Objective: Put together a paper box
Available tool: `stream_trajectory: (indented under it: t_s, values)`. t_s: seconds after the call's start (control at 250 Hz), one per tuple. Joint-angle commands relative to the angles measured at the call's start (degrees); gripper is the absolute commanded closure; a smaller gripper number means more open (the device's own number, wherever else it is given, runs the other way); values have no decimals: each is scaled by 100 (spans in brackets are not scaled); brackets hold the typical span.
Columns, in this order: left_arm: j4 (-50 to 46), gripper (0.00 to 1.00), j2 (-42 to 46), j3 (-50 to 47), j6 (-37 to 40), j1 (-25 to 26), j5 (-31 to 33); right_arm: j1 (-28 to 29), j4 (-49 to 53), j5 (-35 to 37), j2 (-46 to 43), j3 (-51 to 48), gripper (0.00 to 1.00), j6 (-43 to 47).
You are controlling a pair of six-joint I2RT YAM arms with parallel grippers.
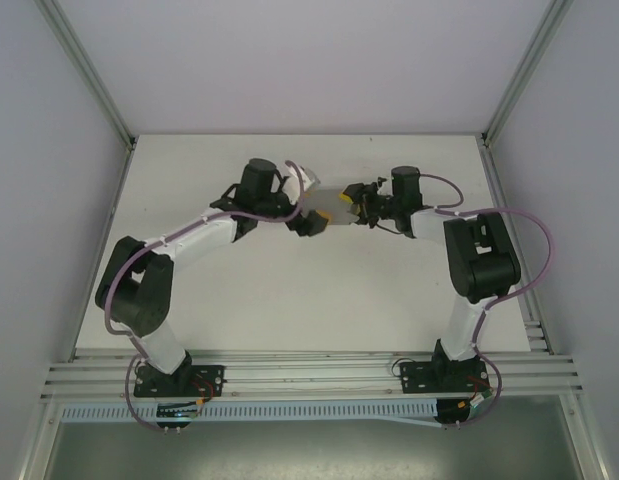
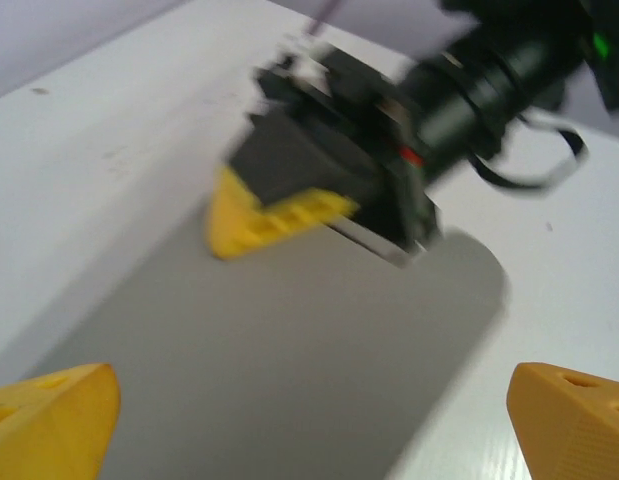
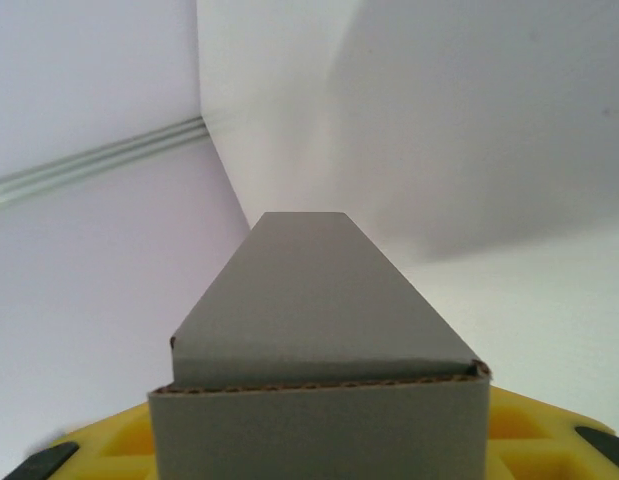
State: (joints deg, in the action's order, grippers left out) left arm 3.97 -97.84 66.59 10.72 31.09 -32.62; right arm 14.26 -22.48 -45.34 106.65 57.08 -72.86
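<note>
The paper box point(image 1: 329, 194) is a small grey box held up at the middle of the white table point(image 1: 289, 290), between the two grippers. My right gripper point(image 1: 353, 204) is shut on its right end. In the right wrist view the box point(image 3: 319, 320) fills the gap between the yellow fingers point(image 3: 549, 430), with its corrugated edge toward the camera. My left gripper point(image 1: 312, 219) stands open at the box's left end. In the left wrist view its yellow fingertips point(image 2: 49, 420) sit wide apart on either side of the grey face point(image 2: 309, 330), and the right gripper's yellow finger point(image 2: 269, 215) presses the far end.
White walls with aluminium posts point(image 1: 94, 75) enclose the table on three sides. An aluminium rail point(image 1: 309, 375) carrying both arm bases runs along the near edge. Bare white table lies in front of and behind the box.
</note>
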Motion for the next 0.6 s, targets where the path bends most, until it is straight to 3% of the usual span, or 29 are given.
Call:
stream_trajectory:
  t_s: [0.0, 0.124, 0.44, 0.596]
  values:
    - [-98, 1, 391, -271, 1075, -87, 181, -164, 188, -429, -66, 48, 75, -1052]
    - [-181, 1, 331, -142, 1546, -8, 799, -168, -438, -475, 55, 15, 81, -2035]
    - [-1078, 1, -166, 720, 2536, 28, 1348, -67, 343, -809, -247, 200, 85, -2193]
    - [-1871, 2, -218, 1055, 3010, 143, 1013, -3, 231, -743, -418, 108, 85, -2543]
